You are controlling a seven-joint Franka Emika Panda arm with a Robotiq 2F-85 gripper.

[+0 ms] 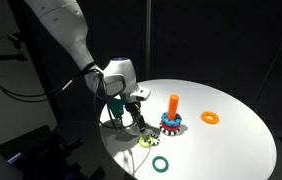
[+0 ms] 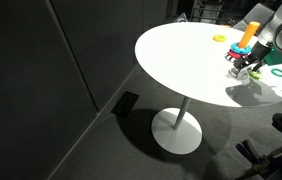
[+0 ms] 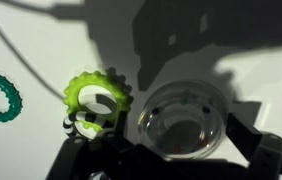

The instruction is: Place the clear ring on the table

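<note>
End effector (image 1: 133, 116) hovers over clear ring (image 3: 213, 126) near table (image 1: 231, 130) edge.

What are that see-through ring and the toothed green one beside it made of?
The clear ring looks like glossy transparent plastic: the table shows through it and its rim catches bright highlights. The green ring seems opaque moulded plastic, with even teeth around its edge. Glass cannot be excluded by look alone.

Looks like a lab or studio: round white pedestal table (image 2: 181, 60) spot-lit, dark curtain walls (image 2: 41, 60), grey carpet floor (image 2: 101, 150), cables.
</note>
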